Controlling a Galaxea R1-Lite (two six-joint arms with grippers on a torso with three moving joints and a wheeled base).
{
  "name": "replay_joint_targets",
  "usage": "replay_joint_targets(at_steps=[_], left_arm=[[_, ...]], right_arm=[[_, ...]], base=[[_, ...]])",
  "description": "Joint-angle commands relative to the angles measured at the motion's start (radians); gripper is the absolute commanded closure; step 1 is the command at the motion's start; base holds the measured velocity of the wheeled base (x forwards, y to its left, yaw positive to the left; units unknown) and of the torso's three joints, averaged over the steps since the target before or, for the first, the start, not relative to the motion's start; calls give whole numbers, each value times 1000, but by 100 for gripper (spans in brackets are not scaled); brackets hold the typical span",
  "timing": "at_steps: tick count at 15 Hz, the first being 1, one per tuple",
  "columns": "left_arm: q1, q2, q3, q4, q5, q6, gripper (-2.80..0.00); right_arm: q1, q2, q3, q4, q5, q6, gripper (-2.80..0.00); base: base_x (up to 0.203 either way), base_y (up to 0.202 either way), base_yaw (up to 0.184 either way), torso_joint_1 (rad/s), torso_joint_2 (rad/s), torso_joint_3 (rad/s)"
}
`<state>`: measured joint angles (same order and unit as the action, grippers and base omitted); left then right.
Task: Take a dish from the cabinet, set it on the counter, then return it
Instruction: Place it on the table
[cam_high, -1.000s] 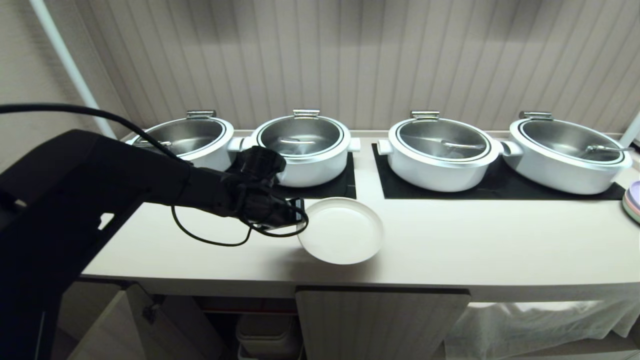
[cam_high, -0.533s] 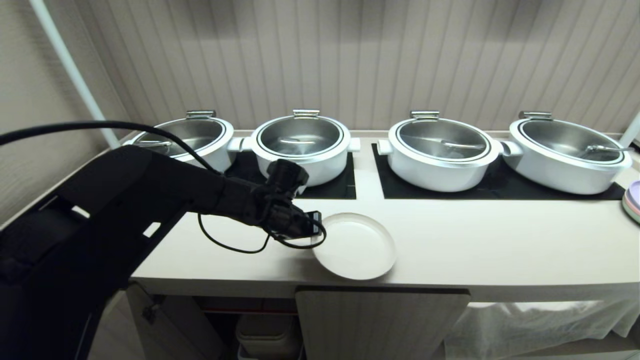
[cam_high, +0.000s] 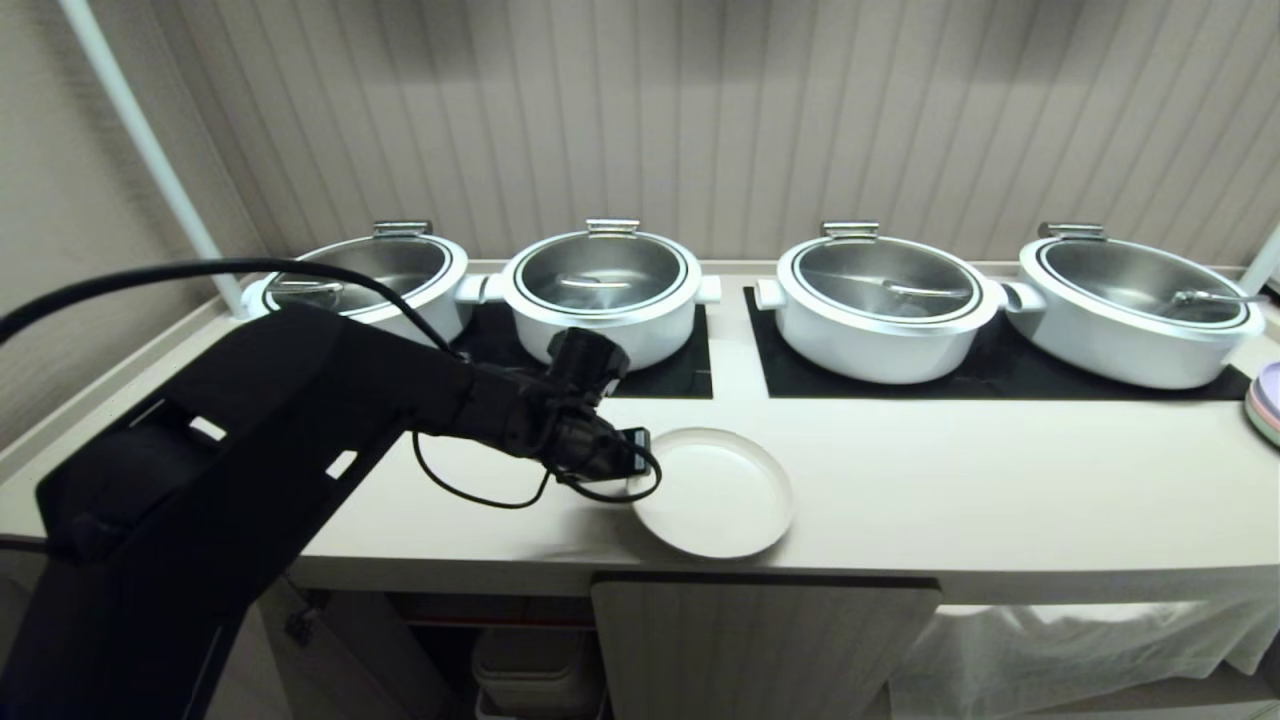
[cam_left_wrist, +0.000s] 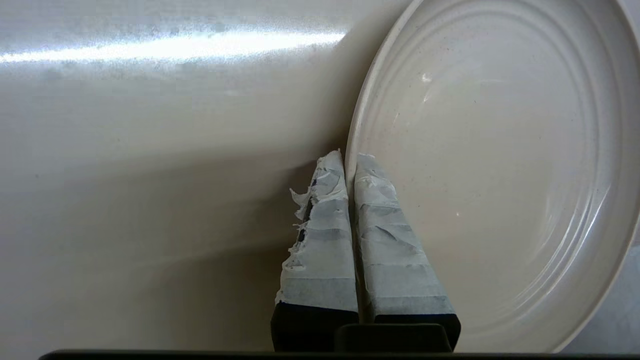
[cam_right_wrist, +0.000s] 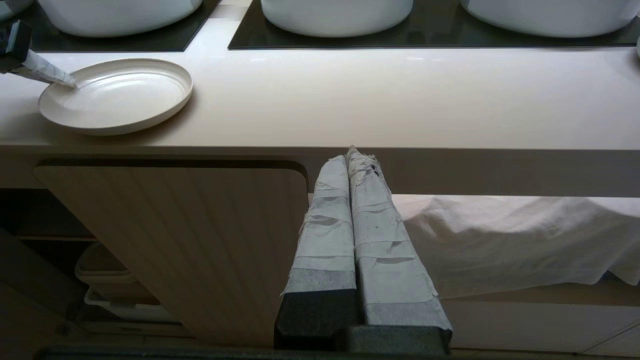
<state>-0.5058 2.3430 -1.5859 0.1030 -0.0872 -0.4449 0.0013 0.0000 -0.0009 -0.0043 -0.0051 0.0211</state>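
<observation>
Near the desk's (cam_high: 900, 500) front edge, left of centre, the dish (cam_high: 715, 495) lies flat; the left tool (cam_high: 640, 455), shut on its left rim, is nearer the dish than the right tool (cam_right_wrist: 352, 155), which is closed and empty.

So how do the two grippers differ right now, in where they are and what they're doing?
The left gripper is up at the counter, its fingers pinching the rim of the dish. The right gripper hangs below the counter edge, in front of the cabinet, holding nothing. Both have tape-wrapped fingers and both are shut.
</observation>
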Motion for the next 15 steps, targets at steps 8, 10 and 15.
replay_joint_targets(at_steps=[8,10,15], left_arm=[[-2,42,-57,1,3,-3,0],[-3,45,-57,1,3,-3,0],[-5,52,-57,1,3,-3,0]], right_arm=[[0,0,1,-2,-1,0,0],[0,0,0,0,-1,0,0],[0,0,1,-2,1,0,0]], base=[[0,0,0,0,0,0],[0,0,0,0,0,0],[0,0,0,0,0,0]])
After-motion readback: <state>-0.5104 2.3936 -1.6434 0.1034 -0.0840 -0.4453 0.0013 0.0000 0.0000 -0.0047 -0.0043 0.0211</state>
